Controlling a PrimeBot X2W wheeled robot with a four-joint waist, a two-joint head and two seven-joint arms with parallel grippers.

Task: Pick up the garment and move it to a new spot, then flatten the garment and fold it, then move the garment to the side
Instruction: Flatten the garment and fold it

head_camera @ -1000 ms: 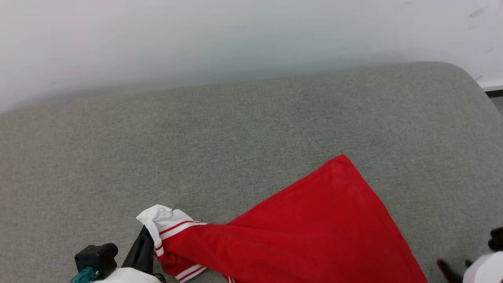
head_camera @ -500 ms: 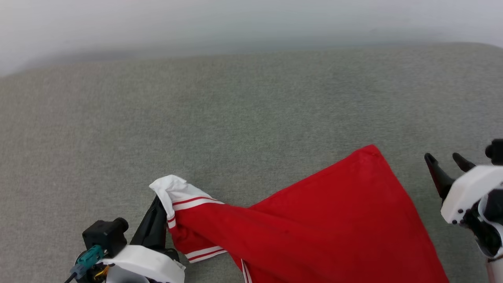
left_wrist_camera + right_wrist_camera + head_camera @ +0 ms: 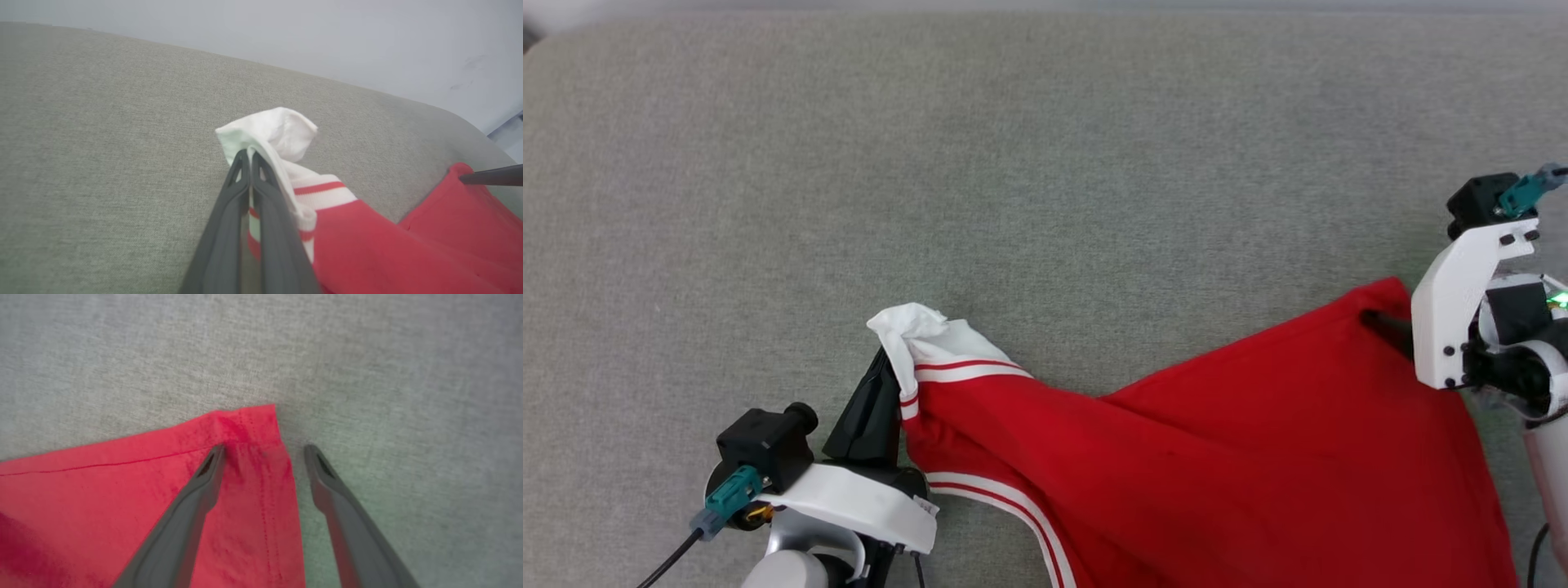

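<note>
The garment (image 3: 1258, 457), red with a white sleeve and red-and-white striped trim, lies spread over the grey cushion (image 3: 1013, 163); its chest print is hidden. My left gripper (image 3: 886, 380) is shut on the bunched white sleeve (image 3: 273, 130) at the garment's left end. My right gripper (image 3: 263, 451) stands open, pointing down over the garment's red hem corner (image 3: 249, 420). One finger (image 3: 208, 469) rests on the cloth. The other finger (image 3: 322, 469) is just off the corner's edge, over the cushion.
The grey cushion stretches wide beyond and to the left of the garment. A pale wall (image 3: 327, 36) rises behind its far edge.
The head camera has tilted down. My right gripper came in from the lower right and now straddles the red hem corner. My left gripper still holds the white sleeve.
</note>
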